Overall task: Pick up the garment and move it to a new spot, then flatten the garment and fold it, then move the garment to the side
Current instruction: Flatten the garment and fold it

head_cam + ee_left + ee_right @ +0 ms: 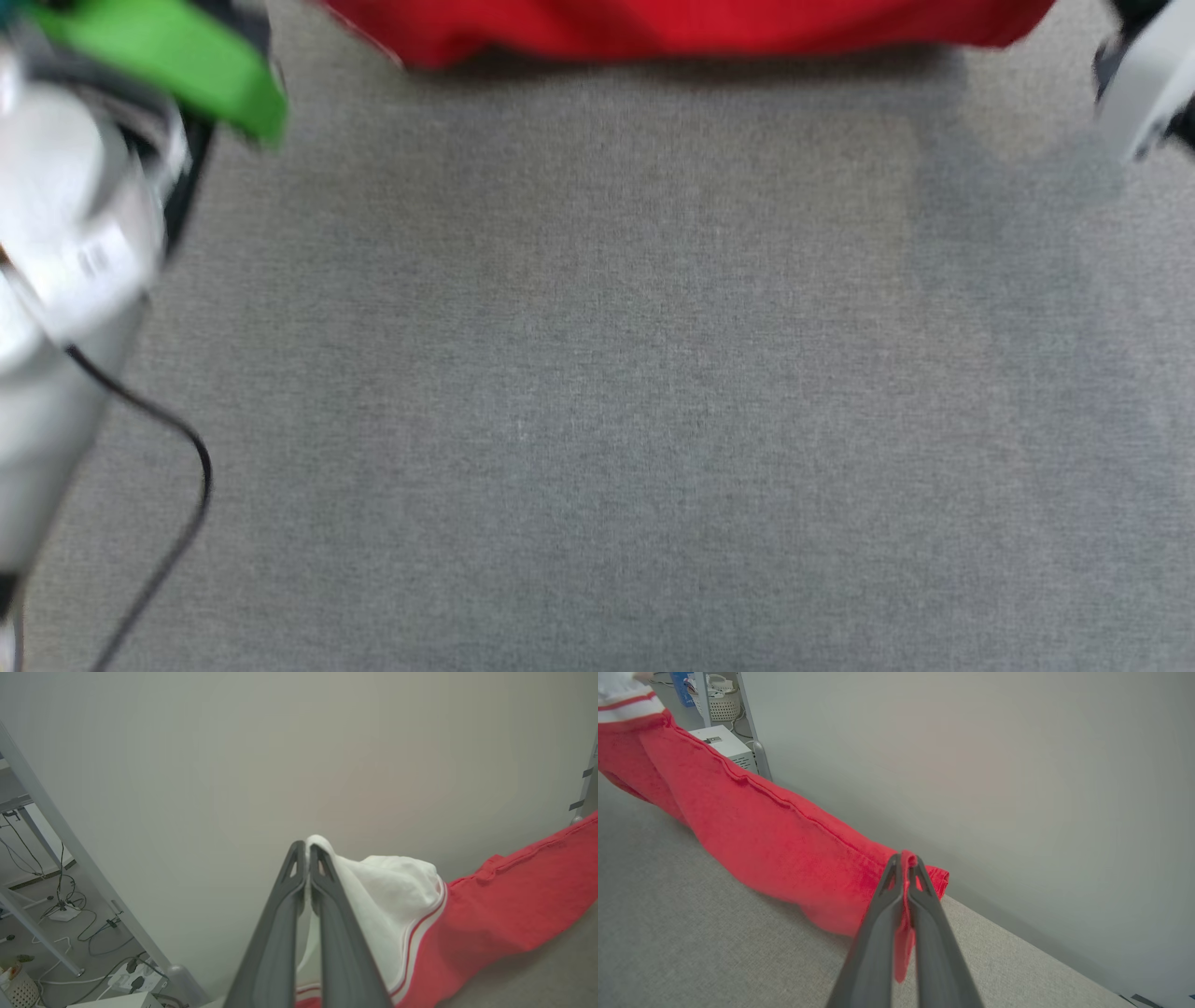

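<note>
Left pincer (308, 851) is clamped on a white sleeve of the garment (495, 914). Right pincer (906, 858) is clamped on its red corner. The cloth stretches between them over the grey bench (597, 373), before a pale wall (1017, 765). A white basket (720, 705) stands on the floor beyond, contents unclear.

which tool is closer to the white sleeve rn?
Left. The left tool is shut on the white sleeve itself. The right tool is shut on a red corner of the garment, at the far end from that sleeve.
</note>
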Motion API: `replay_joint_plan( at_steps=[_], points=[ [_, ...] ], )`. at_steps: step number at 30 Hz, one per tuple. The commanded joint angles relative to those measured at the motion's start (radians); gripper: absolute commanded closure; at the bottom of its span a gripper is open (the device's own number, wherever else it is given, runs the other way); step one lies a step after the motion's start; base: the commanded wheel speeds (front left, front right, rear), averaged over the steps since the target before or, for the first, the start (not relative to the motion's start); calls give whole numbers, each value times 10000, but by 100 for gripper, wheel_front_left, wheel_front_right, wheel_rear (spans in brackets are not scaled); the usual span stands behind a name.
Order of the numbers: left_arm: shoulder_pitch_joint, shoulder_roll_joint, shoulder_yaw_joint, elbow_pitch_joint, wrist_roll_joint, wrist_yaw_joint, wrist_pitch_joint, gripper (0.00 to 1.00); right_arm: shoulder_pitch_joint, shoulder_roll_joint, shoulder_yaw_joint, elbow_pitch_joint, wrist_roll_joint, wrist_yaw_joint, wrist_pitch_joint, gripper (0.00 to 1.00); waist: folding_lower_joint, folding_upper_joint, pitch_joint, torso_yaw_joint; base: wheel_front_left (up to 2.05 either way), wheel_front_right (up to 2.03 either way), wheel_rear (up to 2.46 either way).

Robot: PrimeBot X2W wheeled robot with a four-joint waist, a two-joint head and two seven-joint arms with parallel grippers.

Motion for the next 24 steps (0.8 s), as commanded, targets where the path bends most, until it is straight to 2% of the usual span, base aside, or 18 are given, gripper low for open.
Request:
replay_joint_plan(
  at_steps=[1, 3, 5, 11, 15, 24],
  points=[
    [851, 186, 6, -398, -183, 299, -20, 100, 516, -155, 153, -194, 216, -7, -128, 100, 0, 0, -1018, 166, 0, 0, 0],
    [2189, 445, -121, -1139, -326, 742, 48, 100, 1355, -395, 443, -512, 431, -7, -202, 100, 0, 0, -1395, 212, 0, 0, 0],
    [4254, 811, -342, -2312, -635, 1492, 259, 100, 2658, -736, 814, -962, 694, -7, -237, 100, 0, 0, -1898, 216, 0, 0, 0],
    [7563, 1246, -936, -3555, -1311, 2518, 570, 100, 5168, -1256, 995, -1377, 1208, -7, -328, 100, 0, 0, -2769, 316, 0, 0, 0],
    [9110, 1257, -1056, -3745, -2042, 2806, 499, 100, 6618, -1467, 872, -1654, 1520, -7, -200, 100, 0, 0, -3097, 305, 0, 0, 0],
    [11467, 1281, -1415, -4065, -3433, 2911, 729, 100, 9211, -2051, 371, -2578, 1871, -7, 207, 100, 0, 0, -3562, 222, 0, 0, 0]
  ],
)
